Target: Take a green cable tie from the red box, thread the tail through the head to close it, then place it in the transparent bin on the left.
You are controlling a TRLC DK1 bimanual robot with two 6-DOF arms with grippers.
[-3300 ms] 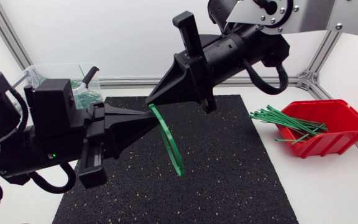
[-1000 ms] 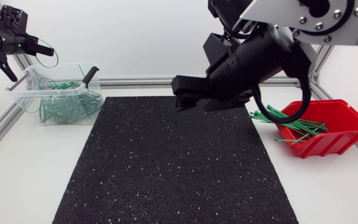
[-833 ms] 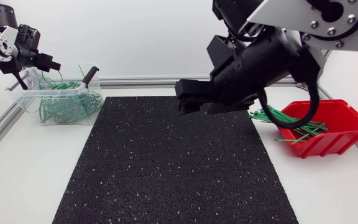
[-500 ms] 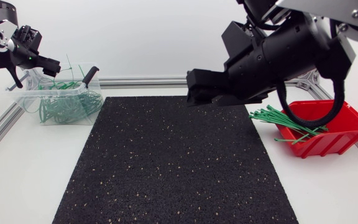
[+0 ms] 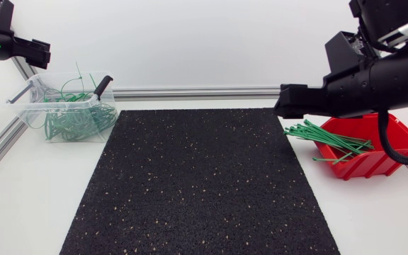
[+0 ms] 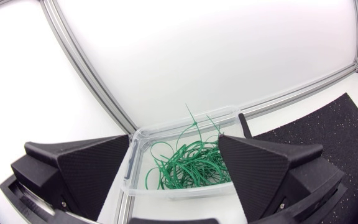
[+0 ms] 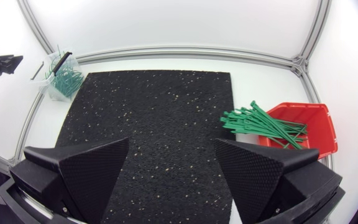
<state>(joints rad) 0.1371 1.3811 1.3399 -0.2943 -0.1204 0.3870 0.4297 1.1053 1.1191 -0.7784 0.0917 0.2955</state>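
The transparent bin [image 5: 28, 99] at the back left holds a heap of closed green cable ties [image 5: 76, 119]. My left gripper [image 6: 174, 177] hangs open above and in front of the bin [image 6: 132, 155], nothing between its fingers; the looped ties [image 6: 188, 165] lie ahead of it. The red box [image 5: 392, 152] at the right holds straight green ties [image 5: 328, 138] that stick out over its left rim. My right gripper [image 5: 286, 105] hovers open and empty just left of the box, above the mat's right edge. In the right wrist view the red box [image 7: 319, 118] lies ahead of that gripper [image 7: 173, 165].
A black speckled mat [image 5: 197, 184] covers the middle of the white table. A short black handle [image 5: 102, 86] leans on the bin's right rim. Aluminium rails [image 5: 190, 92] run along the table's back and sides.
My left gripper has opened and drawn back to the far left; the closed tie now lies in the bin. My right arm has swung right toward the red box.
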